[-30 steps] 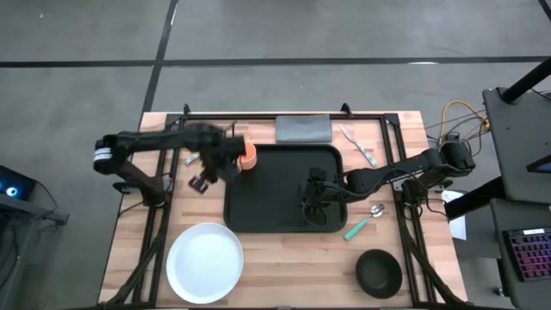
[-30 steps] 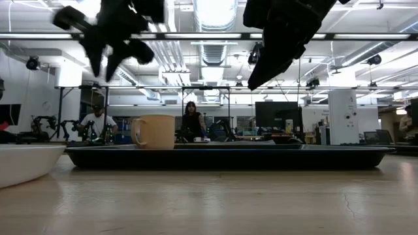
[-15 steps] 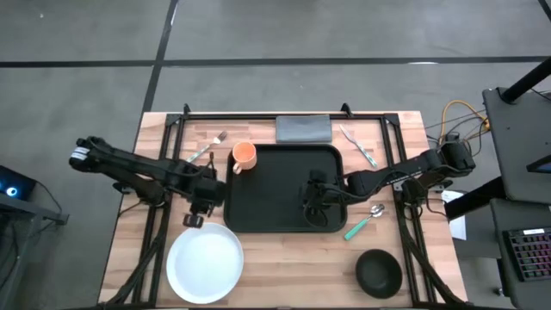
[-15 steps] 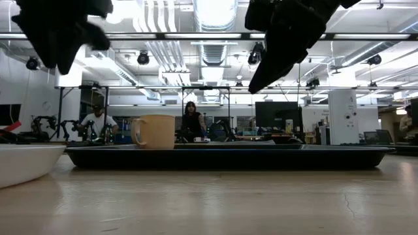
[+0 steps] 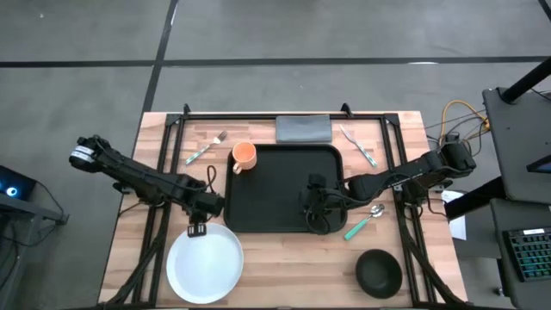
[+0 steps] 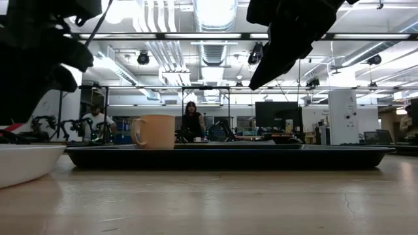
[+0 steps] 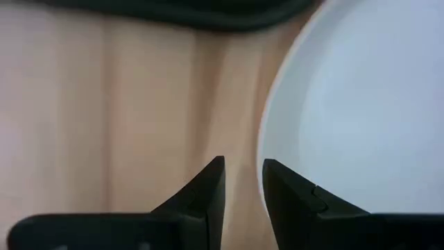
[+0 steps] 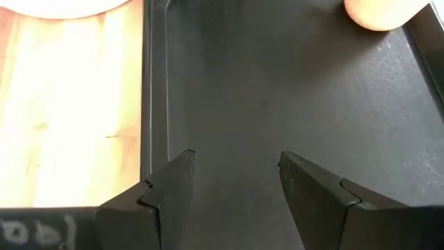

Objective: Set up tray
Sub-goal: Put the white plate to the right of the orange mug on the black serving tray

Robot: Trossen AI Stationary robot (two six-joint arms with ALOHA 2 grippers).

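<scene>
The black tray (image 5: 284,194) lies mid-table, its rim (image 6: 228,156) level in the low view. An orange cup (image 5: 244,156) stands at the tray's far left corner (image 6: 155,132). The white plate (image 5: 205,263) sits on the wood near the tray's near left corner. My left gripper (image 5: 196,229) hangs at the plate's far rim. It is open by a narrow gap (image 7: 243,187), and the plate's rim (image 7: 267,132) lies just ahead of the fingers. My right gripper (image 5: 313,207) hovers open over the tray's floor (image 8: 236,170).
A grey napkin (image 5: 303,129) lies at the far edge. One fork (image 5: 204,149) lies left of the cup, a knife right of the tray. A green-handled spoon (image 5: 366,222) and a black bowl (image 5: 379,269) sit near right. People stand in the room beyond (image 6: 191,121).
My left gripper has swung from beside the orange cup toward the table's near edge and come down to the white plate's far rim. The cup has stayed where it stood. My right gripper has held over the tray.
</scene>
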